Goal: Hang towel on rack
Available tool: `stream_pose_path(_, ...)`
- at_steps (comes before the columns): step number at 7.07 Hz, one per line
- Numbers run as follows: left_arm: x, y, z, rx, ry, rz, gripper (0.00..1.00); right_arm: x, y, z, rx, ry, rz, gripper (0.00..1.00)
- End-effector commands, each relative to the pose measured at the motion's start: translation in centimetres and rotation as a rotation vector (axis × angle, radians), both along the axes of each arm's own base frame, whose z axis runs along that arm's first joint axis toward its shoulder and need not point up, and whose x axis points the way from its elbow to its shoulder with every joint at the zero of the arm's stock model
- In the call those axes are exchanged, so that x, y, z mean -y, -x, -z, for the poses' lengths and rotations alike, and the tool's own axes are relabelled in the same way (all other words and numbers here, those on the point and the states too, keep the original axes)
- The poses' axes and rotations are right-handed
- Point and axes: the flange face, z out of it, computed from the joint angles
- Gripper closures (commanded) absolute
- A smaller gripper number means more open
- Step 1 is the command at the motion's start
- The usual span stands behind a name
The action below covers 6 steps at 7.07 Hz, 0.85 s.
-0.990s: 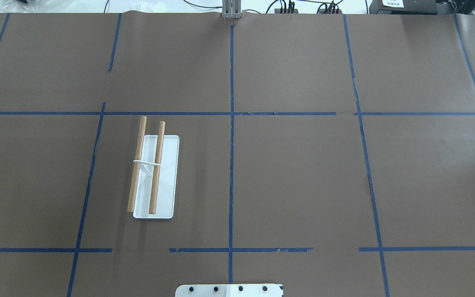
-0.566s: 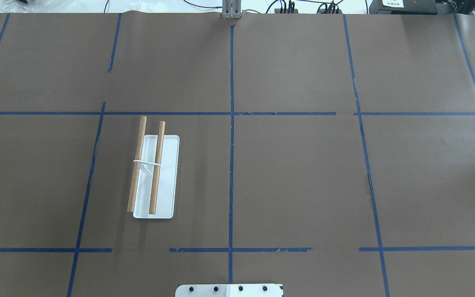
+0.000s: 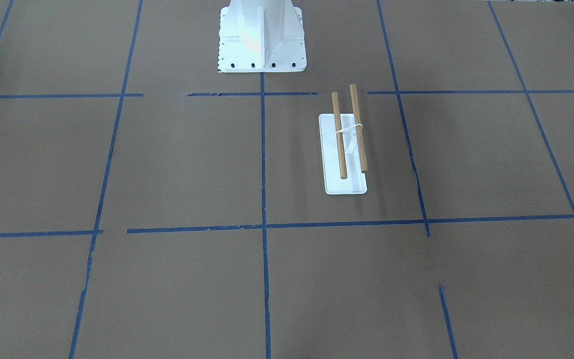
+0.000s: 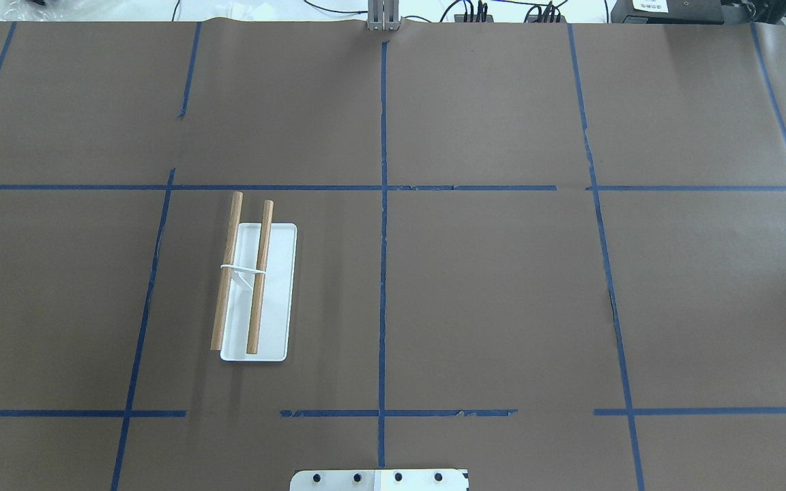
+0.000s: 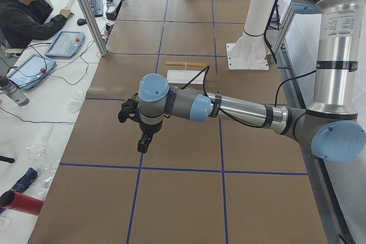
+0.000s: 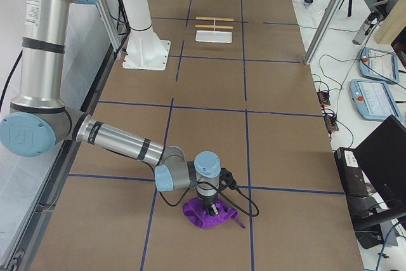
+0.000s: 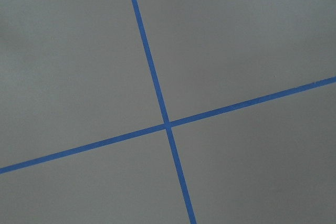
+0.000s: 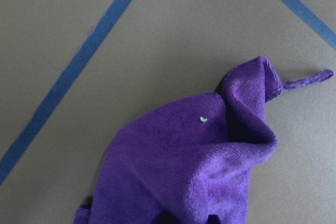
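Note:
The rack, two wooden dowels over a white base, stands on the brown table on my left side; it also shows in the front view and both side views. The purple towel lies crumpled on the table at the far right end. My right gripper points down right at the towel; I cannot tell whether it is open or shut. My left gripper hangs above bare table, far from the rack; I cannot tell its state.
The white robot pedestal stands at the table's robot side. Blue tape lines cross the brown paper. An operator sits beyond the table's far side, with tablets and cables beside him.

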Motion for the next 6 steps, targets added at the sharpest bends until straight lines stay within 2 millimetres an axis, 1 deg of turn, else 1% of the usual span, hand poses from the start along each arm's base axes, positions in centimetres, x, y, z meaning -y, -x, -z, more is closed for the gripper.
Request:
stream_pose_path(1, 0.0, 0.0, 0.1, 0.001, -0.002, 0.000, 0.00, 1.3, 0.2, 2.9, 0.040, -0.043, 0.003, 1.00)
stream_pose_path(2, 0.0, 0.0, 0.7, 0.001, -0.015, 0.000, 0.00, 2.3, -0.4, 6.5, 0.084, -0.056, -0.014, 1.00)
stream_pose_path(3, 1.2, -0.1, 1.6, 0.005, -0.060, -0.002, 0.00, 4.6, -0.2, 12.6, 0.113, -0.114, -0.015, 1.00)
stream_pose_path(4, 1.7, 0.0, 3.2, 0.004, -0.184, -0.001, 0.00, 8.3, 0.4, 17.7, 0.126, -0.144, -0.026, 1.00)
stream_pose_path(5, 2.8, -0.7, 3.1, 0.002, -0.258, -0.011, 0.00, 12.4, 1.9, 23.1, 0.180, -0.199, -0.034, 1.00)
stream_pose_path(6, 4.2, -1.7, 4.2, -0.077, -0.251, -0.023, 0.00, 14.1, 3.7, 26.9, 0.291, -0.132, -0.120, 1.00)
